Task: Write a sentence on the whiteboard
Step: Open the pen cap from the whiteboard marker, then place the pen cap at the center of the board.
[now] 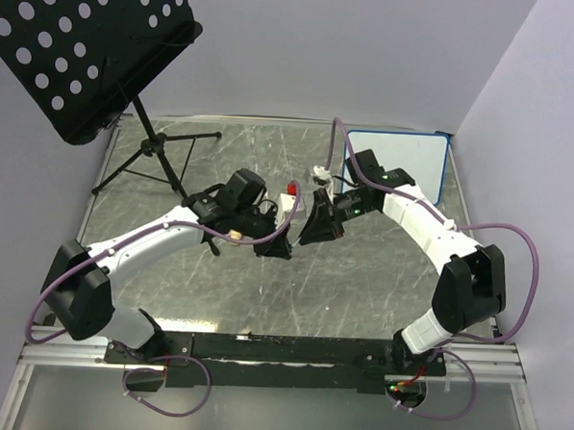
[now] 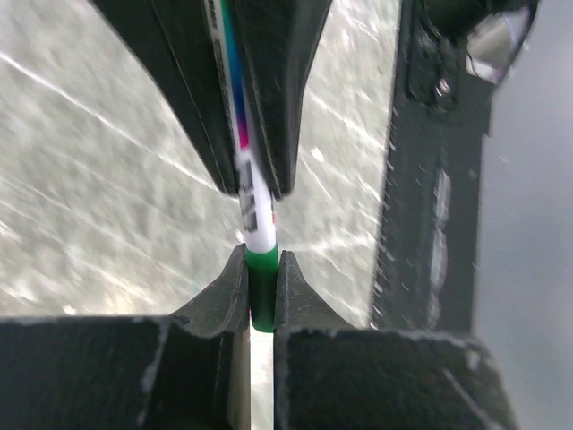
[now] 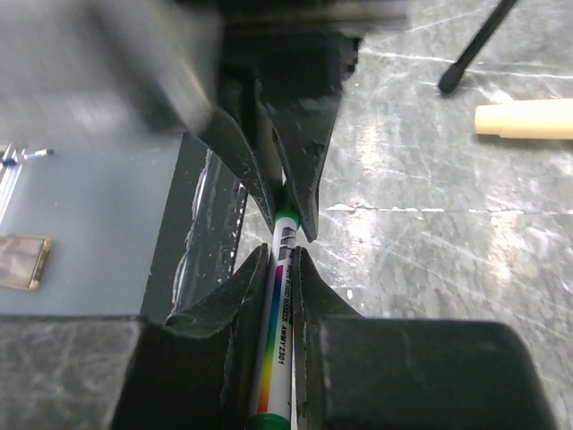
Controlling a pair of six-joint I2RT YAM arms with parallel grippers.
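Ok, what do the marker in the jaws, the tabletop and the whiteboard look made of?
White marker with a rainbow stripe and green end: smooth plastic, slightly glossy, printed lettering on the barrel. Grey veined tabletop: hard, polished, glare streaks; stone or stone-look laminate, can't tell. Small white board with a thin blue rim: smooth white face, rim probably plastic; too far to be sure.
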